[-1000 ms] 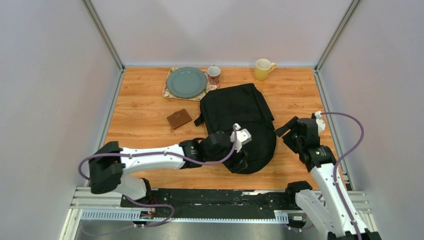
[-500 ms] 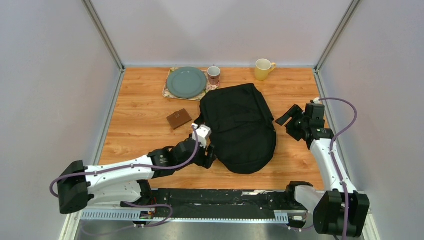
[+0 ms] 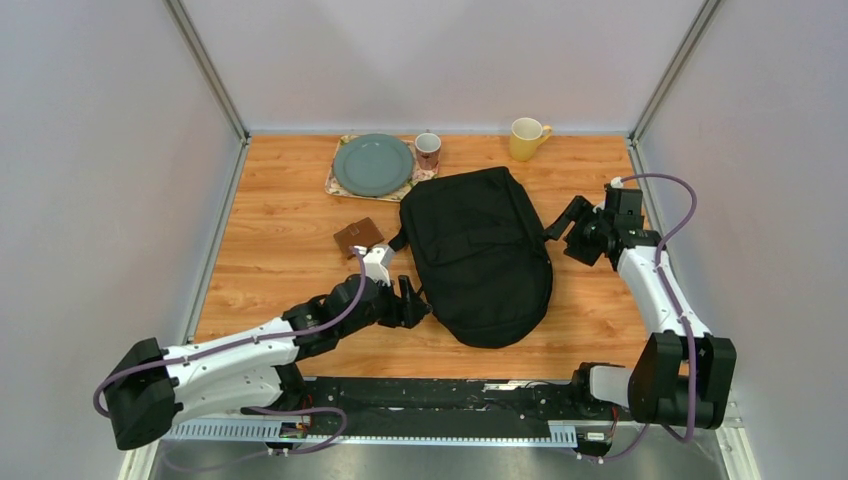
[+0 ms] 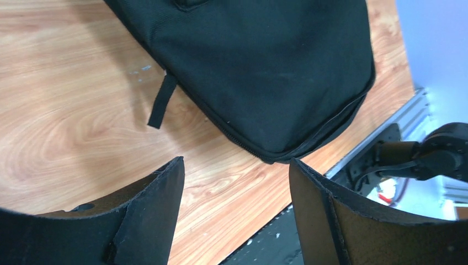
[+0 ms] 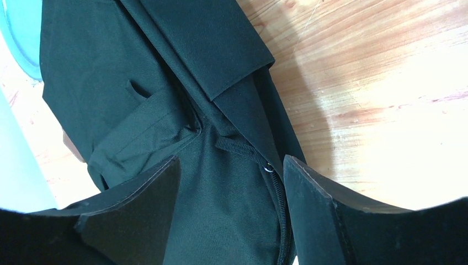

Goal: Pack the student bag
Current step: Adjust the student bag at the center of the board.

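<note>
Left wrist, student bag (image 4: 265, 66) beyond spread fingers (image 4: 149, 215)

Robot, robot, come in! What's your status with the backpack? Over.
Left gripper open, empty, left of student bag. Right gripper open, empty, at its right edge. Bag flat on table, looks zipped. Brown item beside it, outside.

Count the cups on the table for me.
2: a patterned cup beside the plate at the far edge, and a yellow cup to its right, beyond the bag. Any inside the bag would be hidden.
</note>
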Tool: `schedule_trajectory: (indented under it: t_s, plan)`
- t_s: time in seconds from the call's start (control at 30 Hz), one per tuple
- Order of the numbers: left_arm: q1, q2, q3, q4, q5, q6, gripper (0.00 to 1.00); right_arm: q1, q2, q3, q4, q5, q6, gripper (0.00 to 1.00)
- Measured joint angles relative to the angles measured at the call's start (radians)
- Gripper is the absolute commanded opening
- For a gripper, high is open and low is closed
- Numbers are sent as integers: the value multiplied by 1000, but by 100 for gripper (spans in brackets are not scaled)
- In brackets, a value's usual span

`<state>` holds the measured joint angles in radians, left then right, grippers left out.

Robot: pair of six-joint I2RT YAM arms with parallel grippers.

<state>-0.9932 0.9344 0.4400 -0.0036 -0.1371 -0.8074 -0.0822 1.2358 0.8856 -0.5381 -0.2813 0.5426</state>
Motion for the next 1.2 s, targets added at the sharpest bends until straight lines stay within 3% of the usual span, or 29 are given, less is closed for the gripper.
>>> schedule_trajectory:
  t_s: [0.23,0.67,0.7,0.73,0.8,0.83,0.9,0.93,1.07,1.2]
  plan:
    - [45,85,-84,188,85,-122,77,0,16,0,-6,-26,-21,71]
    - [76,408,-131,597,250,-341,78,0,56,-1,-3,-77,-21,70]
    - [79,433,-133,632,262,-358,74,0,56,-2,-3,-78,-21,70]
    - [81,460,-135,671,269,-375,60,0,56,-2,-3,-80,-21,70]
    - [88,498,-135,721,282,-400,43,0,56,-3,-3,-80,-21,70]
    - [93,512,-137,743,290,-406,25,0,56,-3,-3,-80,-21,70]
    - [103,525,-139,766,300,-415,12,0,56,-4,-3,-80,-21,70]
    - [109,525,-140,772,305,-415,0,0,56,-4,-3,-80,-21,70]
    - [130,508,-148,745,317,-389,0,0,56,-4,-3,-86,-21,70]
    - [160,413,-145,589,319,-290,0,-1,56,-15,0,-117,-21,70]
